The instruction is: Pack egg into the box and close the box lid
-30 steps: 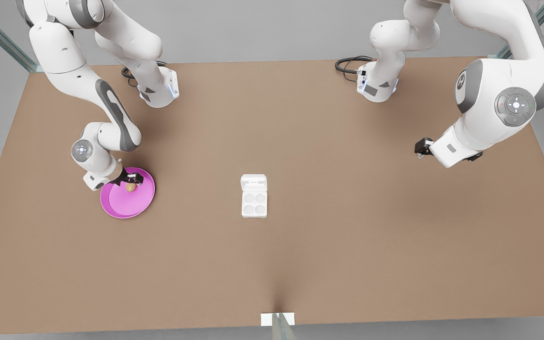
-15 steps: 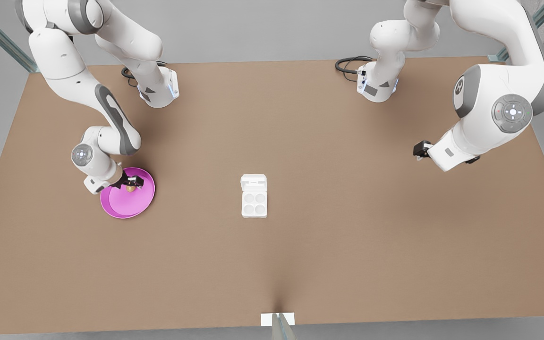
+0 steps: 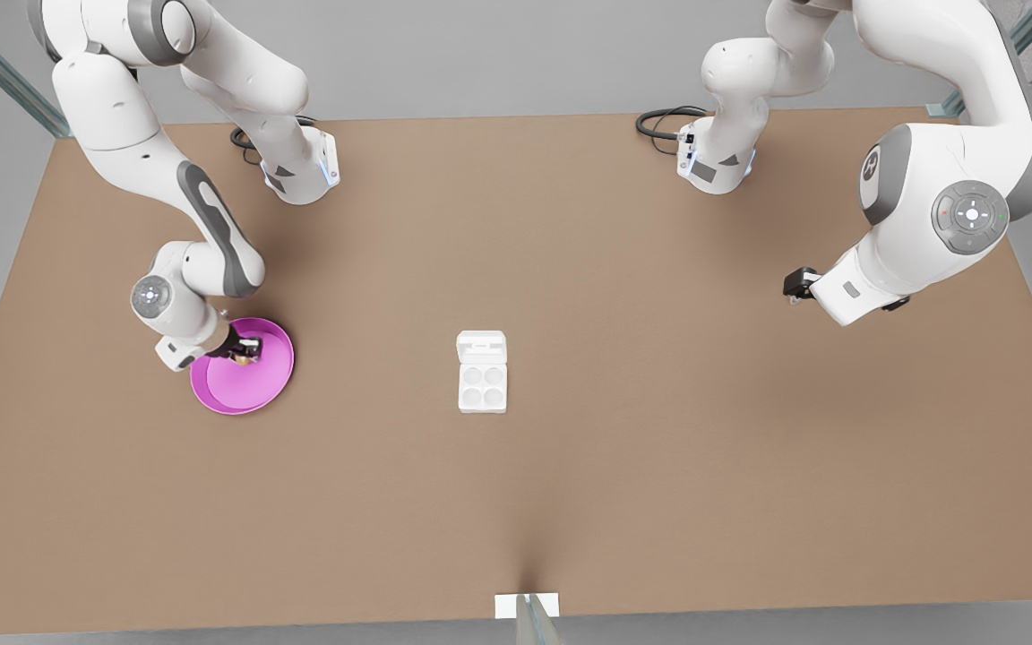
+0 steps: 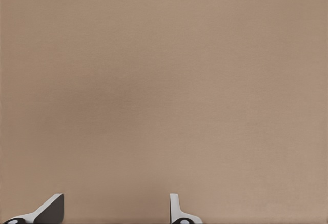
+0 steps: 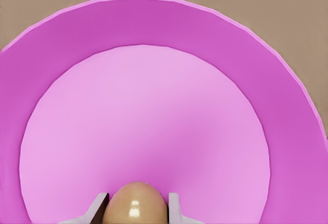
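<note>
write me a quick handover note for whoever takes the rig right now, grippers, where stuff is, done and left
Right gripper: down in the pink plate at the front view's left, fingers on either side of the egg; grip not confirmed.
Left gripper: open, waiting above bare table at the front view's right.
Box: mid-table, all four cups empty, box lid open and tilted up.
Done: reach to the egg.
Left: grasp and lift egg, place in a cup, close lid.
</note>
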Robot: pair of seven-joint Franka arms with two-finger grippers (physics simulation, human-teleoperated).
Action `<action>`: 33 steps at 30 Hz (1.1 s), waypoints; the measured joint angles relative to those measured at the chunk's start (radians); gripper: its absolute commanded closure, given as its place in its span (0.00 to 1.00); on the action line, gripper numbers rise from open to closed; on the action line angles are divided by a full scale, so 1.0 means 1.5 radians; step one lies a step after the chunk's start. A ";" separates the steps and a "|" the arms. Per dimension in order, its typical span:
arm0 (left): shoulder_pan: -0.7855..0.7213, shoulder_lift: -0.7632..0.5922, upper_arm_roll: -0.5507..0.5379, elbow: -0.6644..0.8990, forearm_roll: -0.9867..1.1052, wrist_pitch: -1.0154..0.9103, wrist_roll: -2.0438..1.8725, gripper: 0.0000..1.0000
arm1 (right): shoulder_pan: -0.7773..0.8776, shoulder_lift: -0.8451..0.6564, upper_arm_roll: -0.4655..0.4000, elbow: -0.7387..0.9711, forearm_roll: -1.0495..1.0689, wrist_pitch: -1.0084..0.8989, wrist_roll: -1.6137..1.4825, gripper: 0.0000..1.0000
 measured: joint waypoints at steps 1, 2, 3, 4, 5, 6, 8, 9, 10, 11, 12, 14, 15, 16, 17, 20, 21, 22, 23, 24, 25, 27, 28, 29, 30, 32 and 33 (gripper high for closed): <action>0.000 0.000 0.000 0.000 0.000 0.000 0.000 0.00 | 0.003 -0.003 0.000 0.004 0.000 -0.008 -0.001 0.61; -0.001 0.000 -0.001 0.000 0.000 -0.001 0.000 0.00 | 0.008 -0.010 0.001 0.012 0.001 -0.019 -0.002 0.61; -0.001 0.000 -0.001 0.000 0.000 -0.001 -0.001 0.00 | 0.010 -0.018 0.008 0.021 0.001 -0.029 -0.003 0.61; -0.002 -0.001 -0.001 0.000 0.000 -0.001 -0.001 0.00 | 0.011 -0.026 0.018 0.038 0.003 -0.043 -0.004 0.61; -0.002 -0.001 -0.001 0.000 0.000 -0.001 -0.001 0.00 | 0.010 -0.031 0.036 0.062 0.005 -0.061 -0.004 0.61; -0.002 -0.001 -0.001 0.000 0.000 -0.001 -0.001 0.00 | 0.011 -0.034 0.054 0.090 0.006 -0.080 -0.004 0.61; -0.002 0.000 -0.001 0.000 0.000 -0.001 -0.002 0.00 | 0.014 -0.035 0.101 0.154 0.009 -0.123 -0.002 0.61; -0.001 0.000 -0.001 0.000 0.000 -0.001 -0.002 0.00 | 0.020 -0.035 0.118 0.187 0.013 -0.145 0.000 0.61; -0.001 0.000 -0.001 0.000 0.000 -0.001 -0.002 0.00 | 0.033 -0.035 0.126 0.214 0.018 -0.165 0.003 0.61; -0.001 0.000 -0.001 0.000 0.000 -0.001 -0.002 0.00 | 0.050 -0.034 0.130 0.241 0.022 -0.184 0.008 0.61; -0.001 0.000 -0.001 0.000 0.000 -0.002 -0.003 0.00 | 0.071 -0.032 0.132 0.269 0.025 -0.202 0.014 0.61; -0.001 0.000 -0.001 0.000 0.000 -0.002 -0.003 0.00 | 0.116 -0.015 0.134 0.321 0.029 -0.231 0.030 0.61; -0.001 0.000 -0.001 0.000 -0.001 -0.002 -0.003 0.00 | 0.136 0.001 0.133 0.348 0.030 -0.242 0.041 0.61; -0.001 0.000 -0.001 0.000 -0.001 -0.002 -0.003 0.00 | 0.159 0.024 0.133 0.379 0.030 -0.253 0.054 0.61; -0.001 0.000 -0.001 0.000 -0.001 -0.002 -0.003 0.00 | 0.183 0.046 0.133 0.411 0.030 -0.262 0.068 0.61; -0.001 0.000 -0.001 0.000 0.000 -0.002 -0.004 0.00 | 0.253 0.104 0.128 0.491 0.030 -0.282 0.117 0.61; -0.001 0.000 -0.001 0.000 0.000 -0.002 -0.004 0.00 | 0.276 0.122 0.126 0.512 0.030 -0.287 0.135 0.61; -0.001 0.000 -0.001 0.000 0.000 -0.002 -0.004 0.00 | 0.302 0.144 0.122 0.542 0.030 -0.291 0.154 0.61; -0.001 0.000 -0.001 0.000 0.000 -0.002 -0.004 0.00 | 0.335 0.170 0.107 0.579 0.031 -0.297 0.174 0.61; -0.001 0.000 -0.001 0.000 0.000 -0.002 -0.004 0.00 | 0.363 0.192 0.093 0.613 0.031 -0.303 0.194 0.61; -0.001 0.000 -0.001 0.000 0.000 -0.002 -0.004 0.00 | 0.381 0.210 0.085 0.642 0.032 -0.309 0.213 0.61; -0.001 0.001 -0.001 0.000 0.000 -0.002 -0.004 0.00 | 0.427 0.245 0.056 0.704 0.040 -0.327 0.251 0.61; -0.001 0.001 -0.001 0.000 0.000 -0.002 -0.004 0.00 | 0.459 0.255 0.028 0.721 0.057 -0.334 0.269 0.62; -0.001 0.001 -0.001 0.000 0.000 -0.002 -0.004 0.00 | 0.485 0.258 0.006 0.722 0.077 -0.340 0.286 0.62; -0.001 0.001 -0.001 0.000 0.000 -0.002 -0.004 0.00 | 0.500 0.258 -0.004 0.708 0.093 -0.344 0.302 0.62; -0.001 0.001 -0.001 0.000 0.000 -0.002 -0.004 0.00 | 0.513 0.251 -0.010 0.661 0.120 -0.345 0.332 0.62; -0.001 0.001 -0.001 0.000 0.000 -0.002 -0.005 0.00 | 0.515 0.246 -0.007 0.644 0.129 -0.345 0.346 0.62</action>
